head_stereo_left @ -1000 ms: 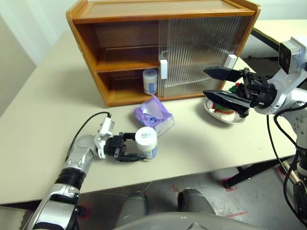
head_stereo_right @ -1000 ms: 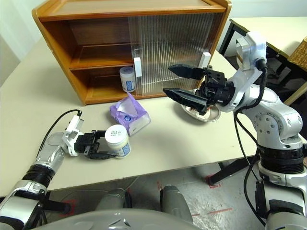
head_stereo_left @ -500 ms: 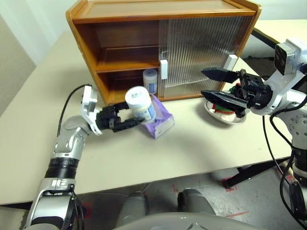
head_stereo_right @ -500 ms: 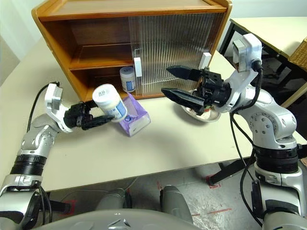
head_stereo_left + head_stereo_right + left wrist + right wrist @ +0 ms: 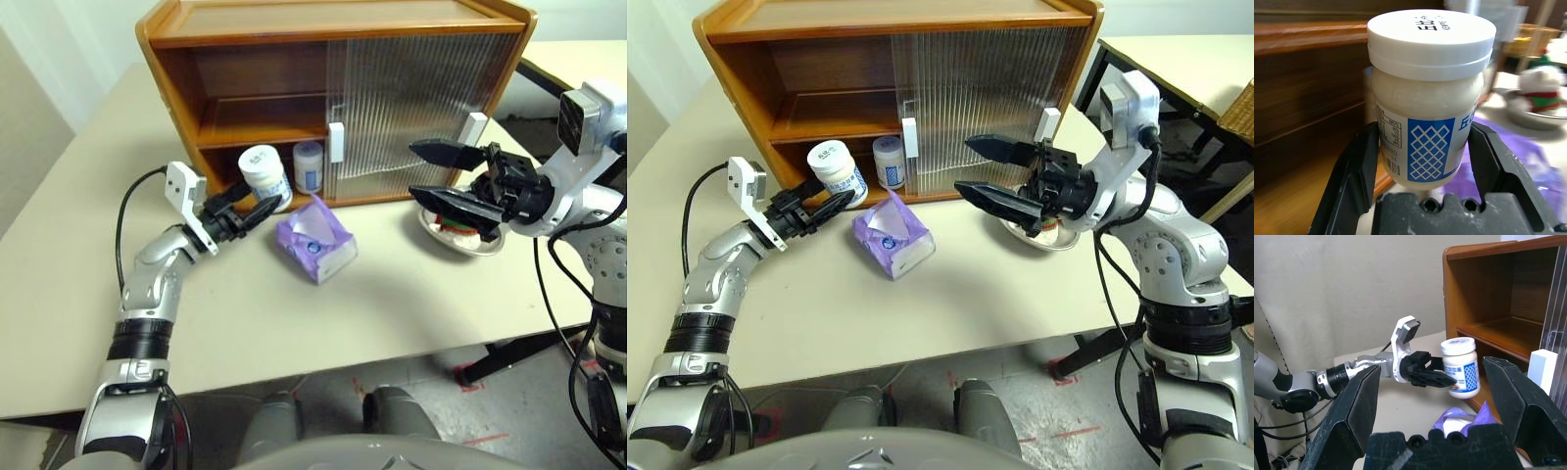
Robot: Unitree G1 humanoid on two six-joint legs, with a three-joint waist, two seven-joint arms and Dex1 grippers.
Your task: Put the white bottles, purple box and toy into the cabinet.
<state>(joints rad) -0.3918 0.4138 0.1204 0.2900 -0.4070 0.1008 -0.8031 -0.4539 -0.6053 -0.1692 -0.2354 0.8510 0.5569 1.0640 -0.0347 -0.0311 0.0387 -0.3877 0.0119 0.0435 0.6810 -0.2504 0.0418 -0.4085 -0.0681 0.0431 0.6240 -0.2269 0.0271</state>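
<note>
My left gripper [image 5: 257, 203] is shut on a white bottle [image 5: 265, 174], holding it upright in the air just in front of the cabinet's [image 5: 245, 34] open left half, at the lower shelf. In the left wrist view both fingers [image 5: 1353, 181] press the bottle's [image 5: 1430, 98] sides. A second white bottle [image 5: 308, 166] stands inside on the lower shelf beside the door handle. The purple box [image 5: 315, 238] lies on the table before the cabinet. My right gripper [image 5: 427, 172] hangs open in the air to the right. It partly hides the toy [image 5: 1542, 88].
The toy lies in a shallow steel dish [image 5: 460, 245] on the table at the right. Ribbed sliding doors [image 5: 411, 98] cover the cabinet's right half. The table's front edge [image 5: 323, 362] runs well below the box. A second table [image 5: 1185, 54] stands at the back right.
My left gripper lifted the white bottle from the table near the front edge. It carried the bottle back and up to the cabinet's open side and swung to point at it. The right arm kept still.
</note>
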